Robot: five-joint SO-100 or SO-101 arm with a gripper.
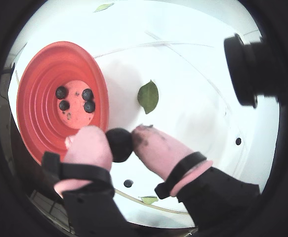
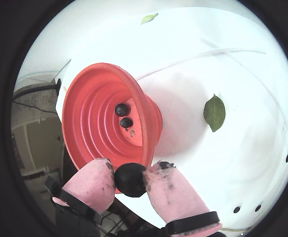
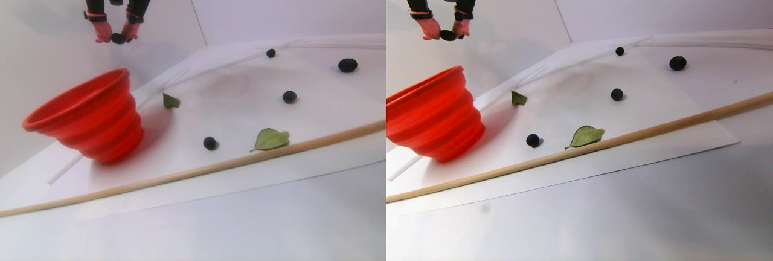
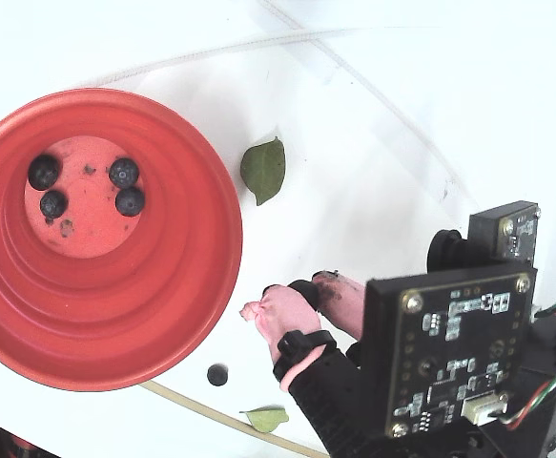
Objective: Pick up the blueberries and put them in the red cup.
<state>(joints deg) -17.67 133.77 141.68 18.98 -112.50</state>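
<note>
I see green leaves on the white sheet [image 3: 314, 122] — one [image 4: 263, 170] mid-sheet, another [image 4: 266, 417] near its edge — and a wooden rod [image 3: 181, 173] lying along that edge.

The gripper [image 1: 120, 143] has two pink-covered fingers [image 1: 158, 150] fastened with black straps onto black finger bodies. The jaws are closed on a single dark berry [image 2: 130, 179] pinched between the tips. In the stereo pair view the gripper [image 3: 118, 37] hangs pointing downward, raised well above the table surface
</note>
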